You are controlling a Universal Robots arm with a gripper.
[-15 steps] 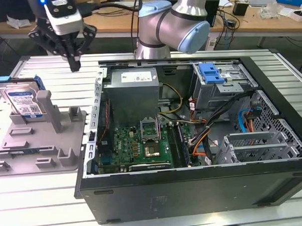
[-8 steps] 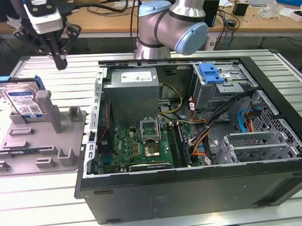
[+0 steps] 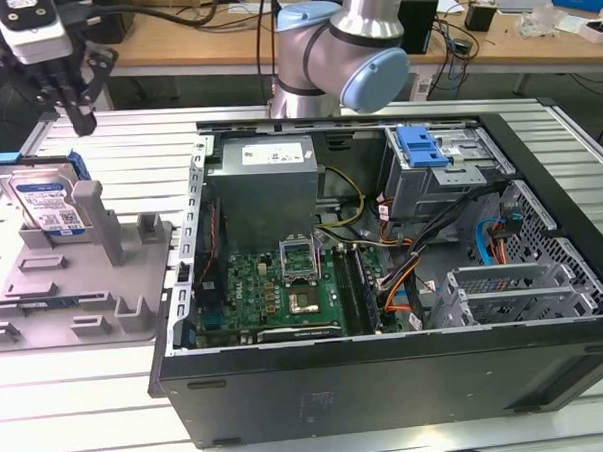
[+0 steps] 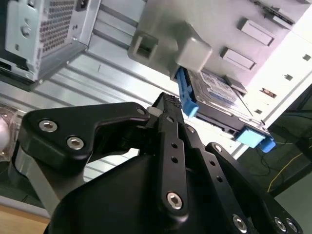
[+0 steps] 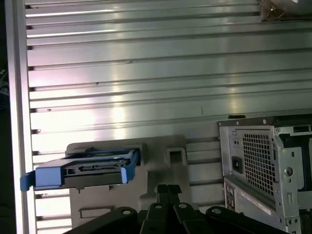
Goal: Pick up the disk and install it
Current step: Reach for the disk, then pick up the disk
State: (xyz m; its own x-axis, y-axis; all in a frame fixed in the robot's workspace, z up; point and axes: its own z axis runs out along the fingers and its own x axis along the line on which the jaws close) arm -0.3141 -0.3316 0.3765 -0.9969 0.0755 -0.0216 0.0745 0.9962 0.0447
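- Up front in the exterior view, the open black computer case [image 3: 388,382] lies on its side on the slatted metal table [image 3: 90,415], its near wall towards the camera.
- Inside it lies a green motherboard [image 3: 274,287]. Beyond that is a grey power supply [image 3: 265,188] with a white label [image 3: 268,152], whose print is too small to read.
- At the case's far end, towards the exterior view's right, a blue latch piece [image 3: 423,146] sits atop the metal drive bay [image 3: 449,174].
- Beside the case, at the exterior view's left, a grey fixture [image 3: 84,286] rests on the table.
- The disk [image 3: 50,202] stands on edge in the fixture's far corner, blue bracket around it and white-and-blue label facing forward; the print is not legible. Both wrist views show it [image 5: 87,168] [image 4: 219,95] seated there.
- The claw [image 3: 81,115] hangs above and just behind the disk, apart from it, its fingertips [image 5: 163,191] closed together on nothing.
- Farther back, the arm [image 3: 344,54] rises, and wooden desks [image 3: 203,40] hold clutter.
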